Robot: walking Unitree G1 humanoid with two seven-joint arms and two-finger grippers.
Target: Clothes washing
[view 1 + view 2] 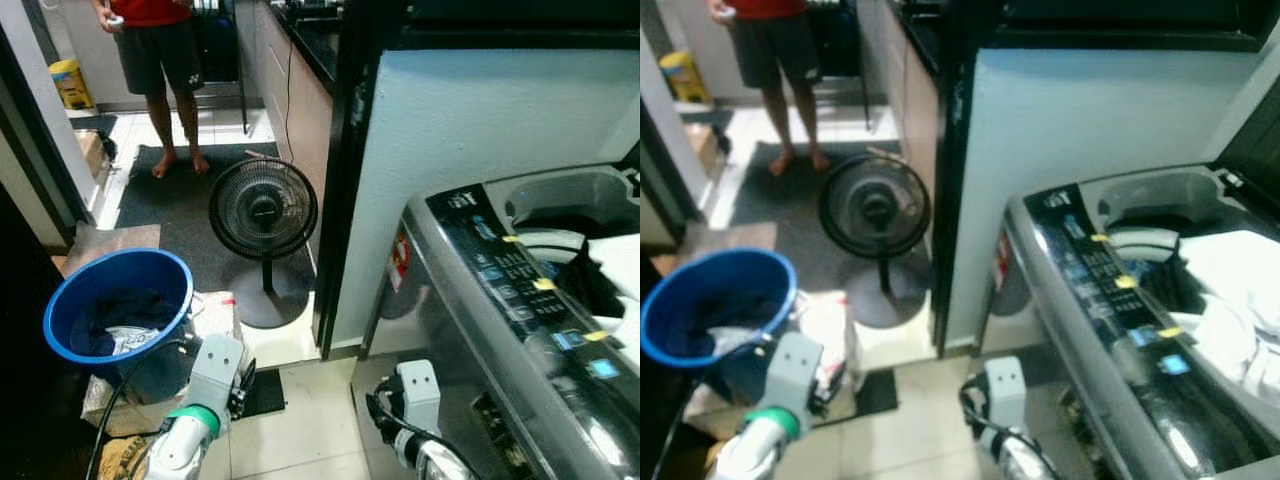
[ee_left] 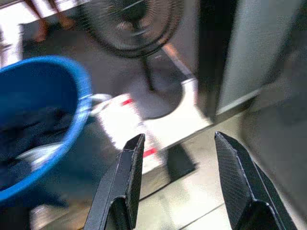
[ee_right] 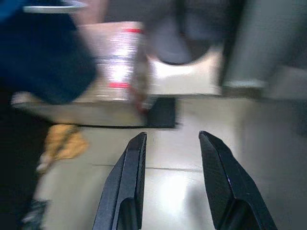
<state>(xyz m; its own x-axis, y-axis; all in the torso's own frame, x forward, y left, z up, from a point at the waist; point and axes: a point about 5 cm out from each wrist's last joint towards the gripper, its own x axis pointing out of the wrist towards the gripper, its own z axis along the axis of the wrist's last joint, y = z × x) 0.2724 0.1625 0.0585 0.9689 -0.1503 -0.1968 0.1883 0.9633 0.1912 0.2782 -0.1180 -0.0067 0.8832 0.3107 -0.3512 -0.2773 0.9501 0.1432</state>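
Note:
A blue bucket [image 1: 118, 300] holding dark clothes [image 1: 125, 310] stands on a box at my lower left. To my right is a top-loading washing machine [image 1: 520, 290] with its lid up and white laundry [image 1: 1230, 275] in the drum. My left gripper [image 2: 180, 143] hangs low beside the bucket [image 2: 38, 110], open, with nothing between its fingers. My right gripper [image 3: 172, 139] hangs over the tiled floor in front of the machine, open and empty too.
A black standing fan [image 1: 262, 210] is on the floor ahead, next to a dark pillar [image 1: 345, 150]. A person [image 1: 160, 50] stands on a dark mat [image 1: 180, 200] at the far end. A cardboard box [image 1: 215, 315] props up the bucket; a yellowish cloth [image 3: 62, 141] lies on the floor.

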